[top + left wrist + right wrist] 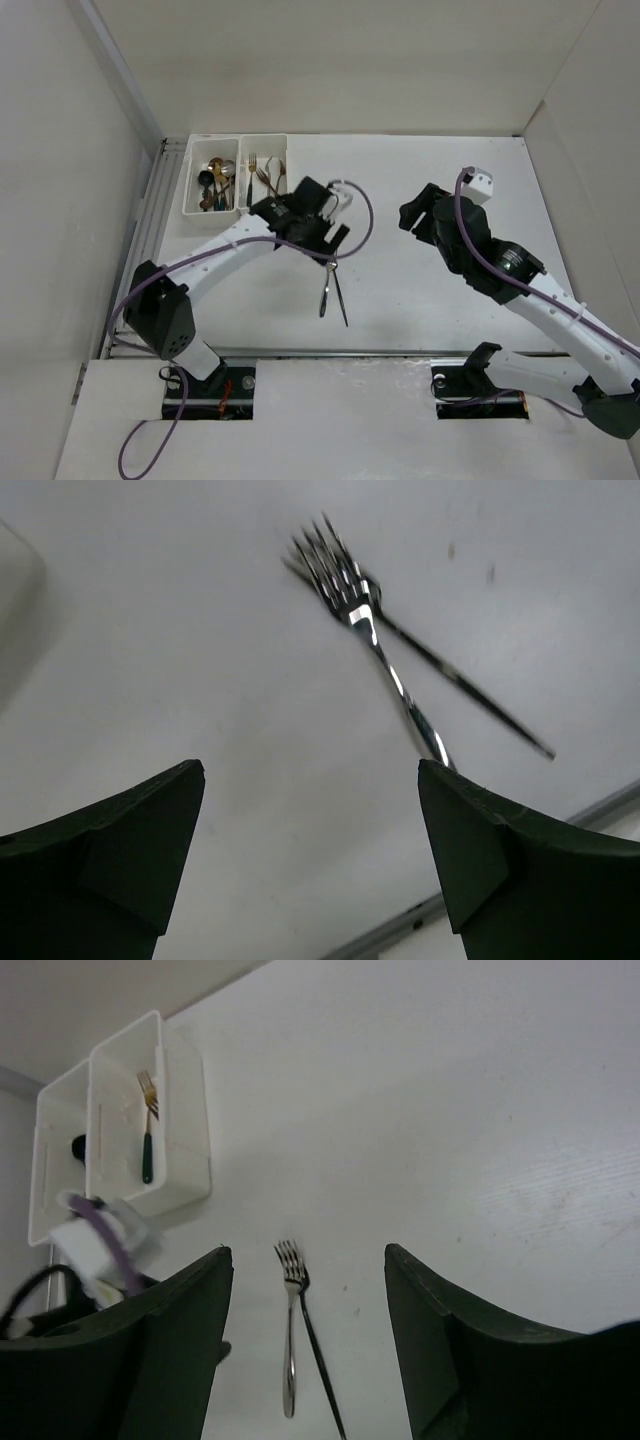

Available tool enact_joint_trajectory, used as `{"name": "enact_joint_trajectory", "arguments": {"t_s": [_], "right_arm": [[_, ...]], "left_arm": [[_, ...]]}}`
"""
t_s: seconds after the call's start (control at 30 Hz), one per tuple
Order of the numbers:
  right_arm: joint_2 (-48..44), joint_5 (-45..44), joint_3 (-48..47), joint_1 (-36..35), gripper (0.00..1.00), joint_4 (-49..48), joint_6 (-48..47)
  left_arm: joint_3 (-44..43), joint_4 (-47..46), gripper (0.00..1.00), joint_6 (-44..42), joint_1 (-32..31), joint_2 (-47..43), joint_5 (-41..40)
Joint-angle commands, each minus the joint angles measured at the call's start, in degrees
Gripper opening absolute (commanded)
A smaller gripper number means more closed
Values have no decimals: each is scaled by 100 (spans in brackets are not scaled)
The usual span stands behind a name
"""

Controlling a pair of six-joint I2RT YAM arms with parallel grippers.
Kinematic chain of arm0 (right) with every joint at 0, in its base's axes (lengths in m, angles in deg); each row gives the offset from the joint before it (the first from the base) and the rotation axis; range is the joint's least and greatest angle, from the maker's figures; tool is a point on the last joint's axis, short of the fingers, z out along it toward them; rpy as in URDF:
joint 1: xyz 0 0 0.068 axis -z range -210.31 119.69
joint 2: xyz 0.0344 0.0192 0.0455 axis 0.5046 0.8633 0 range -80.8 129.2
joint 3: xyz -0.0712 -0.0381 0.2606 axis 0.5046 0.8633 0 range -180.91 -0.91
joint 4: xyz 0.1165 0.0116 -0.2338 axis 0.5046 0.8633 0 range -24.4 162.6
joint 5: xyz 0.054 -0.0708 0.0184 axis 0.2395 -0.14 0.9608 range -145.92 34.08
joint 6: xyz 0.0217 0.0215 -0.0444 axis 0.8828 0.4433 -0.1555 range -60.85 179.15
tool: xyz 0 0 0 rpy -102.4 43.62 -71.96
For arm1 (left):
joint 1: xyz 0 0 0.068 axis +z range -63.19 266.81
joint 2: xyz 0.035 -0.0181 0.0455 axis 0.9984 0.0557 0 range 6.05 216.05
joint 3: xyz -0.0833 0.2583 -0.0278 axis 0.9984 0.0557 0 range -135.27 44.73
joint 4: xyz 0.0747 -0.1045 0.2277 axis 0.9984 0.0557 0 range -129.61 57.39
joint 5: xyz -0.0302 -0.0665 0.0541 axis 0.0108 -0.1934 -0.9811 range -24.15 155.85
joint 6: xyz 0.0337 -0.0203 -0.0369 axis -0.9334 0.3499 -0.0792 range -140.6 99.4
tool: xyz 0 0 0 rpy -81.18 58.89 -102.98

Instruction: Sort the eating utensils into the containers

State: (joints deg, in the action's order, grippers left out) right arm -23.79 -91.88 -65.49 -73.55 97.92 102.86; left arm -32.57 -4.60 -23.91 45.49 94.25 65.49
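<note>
You are viewing a white table (430,300) with both arms reaching over it.

1. Left gripper (310,770): its fingers (130,850) are standing wide apart and are gripping nothing. In the left wrist view only bare table is showing between them. From above, this gripper is hanging over the table just right of the containers (238,140), with its tips next to the heads of two loose forks.

2. Right gripper (307,1251): its fingers (470,1350) are also standing open with nothing between them. It is sitting over the right half of the table, well apart from the forks.

3. Loose utensils: a silver fork (375,640) and a slimmer dark fork (460,685) are lying flat on the table near its middle. Their heads are overlapping and their handles are splaying apart toward the near edge, forming a narrow V.

4. Containers: the two joined white bins are sitting at the far left corner of the table.
   - The left bin (192,175) is holding spoons (215,180) in dark, gold and silver tones.
   - The right bin (284,160) is holding forks (262,175). Among them, a gold fork with a dark green handle (147,1145) is showing in the right wrist view.
</note>
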Motion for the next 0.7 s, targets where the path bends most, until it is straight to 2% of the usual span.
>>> {"name": "enact_joint_trajectory", "arguments": {"t_s": [0.0,0.23,0.33,0.43,0.47,0.53,0.67], "right_arm": [[-225,134,208,-79,67,240,437],[-560,134,481,-79,67,451,806],[-560,72,481,-132,67,565,859],[-612,-59,481,-132,67,696,982],[-613,-60,533,-132,67,697,982],[-665,-121,534,-132,67,767,1061],[-717,-121,587,-132,67,820,1184]], "left_arm": [[689,367,85,-108,-410,-75,361],[1102,-274,86,6,-947,214,669],[1173,-564,86,111,-948,451,669],[1295,-757,85,226,-948,706,345],[1296,-871,85,304,-948,898,13],[1296,-872,81,357,-948,1093,-218],[1348,-1109,59,471,-553,1365,-149]]}}
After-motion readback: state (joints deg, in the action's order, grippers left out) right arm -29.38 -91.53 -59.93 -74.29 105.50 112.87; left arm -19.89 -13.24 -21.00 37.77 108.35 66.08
